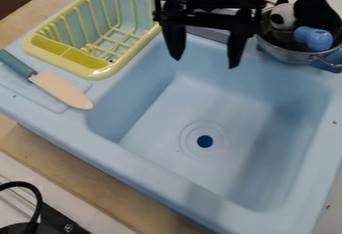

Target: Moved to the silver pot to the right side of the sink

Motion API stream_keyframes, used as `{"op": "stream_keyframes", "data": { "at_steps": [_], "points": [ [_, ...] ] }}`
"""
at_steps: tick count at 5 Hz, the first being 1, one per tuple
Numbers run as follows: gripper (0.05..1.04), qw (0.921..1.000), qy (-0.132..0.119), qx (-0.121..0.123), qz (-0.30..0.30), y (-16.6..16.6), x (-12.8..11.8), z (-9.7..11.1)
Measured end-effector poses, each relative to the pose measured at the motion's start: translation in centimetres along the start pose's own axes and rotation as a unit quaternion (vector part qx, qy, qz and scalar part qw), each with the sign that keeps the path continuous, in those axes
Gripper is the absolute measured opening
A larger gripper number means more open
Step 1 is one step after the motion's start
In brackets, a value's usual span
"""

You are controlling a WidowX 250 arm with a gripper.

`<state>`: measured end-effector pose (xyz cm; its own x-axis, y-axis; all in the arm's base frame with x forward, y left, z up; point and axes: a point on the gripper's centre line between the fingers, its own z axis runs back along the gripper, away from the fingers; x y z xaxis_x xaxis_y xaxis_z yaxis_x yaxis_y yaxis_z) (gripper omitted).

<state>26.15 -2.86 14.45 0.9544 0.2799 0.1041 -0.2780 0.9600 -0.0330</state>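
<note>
The black gripper (205, 60) hangs over the back part of the blue sink (200, 108), open, its two fingers wide apart with nothing between them. A silver pot (292, 54) stands at the back right corner of the sink, to the right of the gripper and apart from it. The pot holds a black and white panda toy (283, 16), a dark item and a blue object (313, 38).
On the left of the sink unit stands a yellow dish rack (100, 73). A knife (61, 89) with a teal handle lies by the sink's left edge. A black cable (37, 203) curves at the lower left.
</note>
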Motion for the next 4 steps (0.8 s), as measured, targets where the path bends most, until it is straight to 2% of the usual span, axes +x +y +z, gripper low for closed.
{"op": "stream_keyframes", "data": {
  "at_steps": [1,2,3,4],
  "points": [
    [0.993,0.9984,-0.027,-0.008,0.049,-0.4,0.2,1.8],
    [0.993,0.9895,-0.057,-0.011,0.132,-1.2,0.6,2.3],
    [0.993,0.9834,-0.074,-0.06,0.154,-2.8,1.9,1.6],
    [0.993,0.9721,-0.108,-0.087,0.189,-3.4,3.0,1.2]
  ]
}}
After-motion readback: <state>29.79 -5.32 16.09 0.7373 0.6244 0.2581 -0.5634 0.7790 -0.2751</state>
